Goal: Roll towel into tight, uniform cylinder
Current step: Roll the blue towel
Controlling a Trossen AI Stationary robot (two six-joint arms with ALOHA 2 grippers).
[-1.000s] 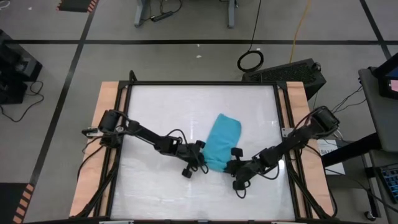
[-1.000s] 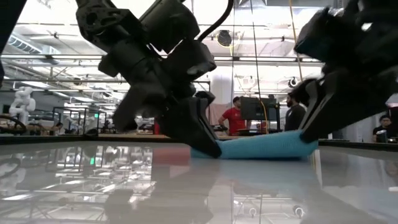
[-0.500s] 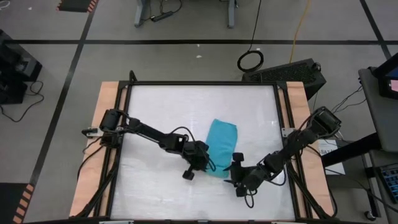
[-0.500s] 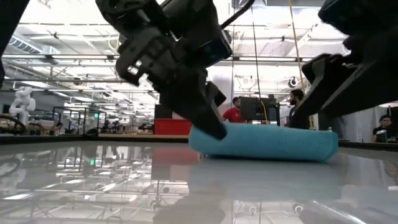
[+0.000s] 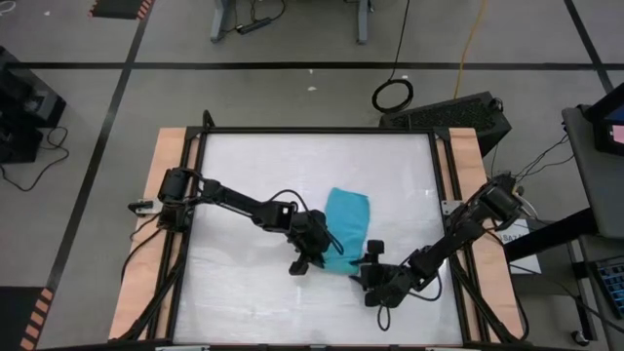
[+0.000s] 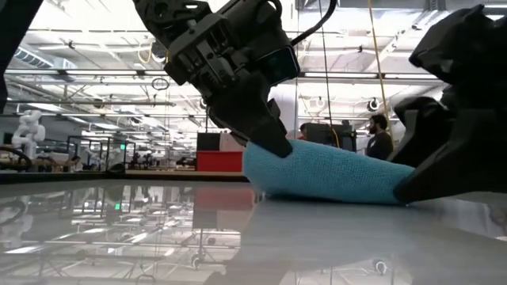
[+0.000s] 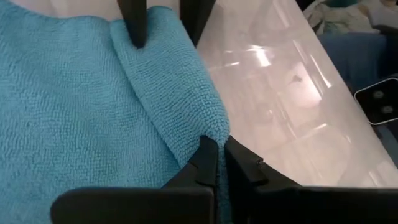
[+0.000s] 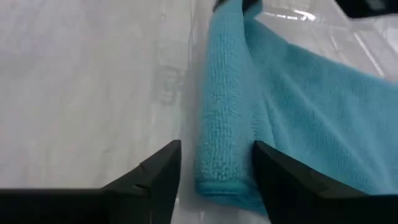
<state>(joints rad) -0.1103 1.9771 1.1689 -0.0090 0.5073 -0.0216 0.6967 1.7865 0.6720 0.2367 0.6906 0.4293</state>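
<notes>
The turquoise towel [image 5: 346,222], partly rolled, is seen lying near the white worktop's [image 5: 244,175] middle. Its rolled end is pinched shut by the left gripper [image 7: 219,149] and straddled by the right gripper's [image 8: 214,163] spread fingers; contact there is unclear.

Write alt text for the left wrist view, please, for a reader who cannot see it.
The left gripper is shut on the rolled edge of the turquoise towel, which fills most of the picture. The right gripper's spread fingers straddle the far end of the same roll, and the white table shows beside it.
</notes>
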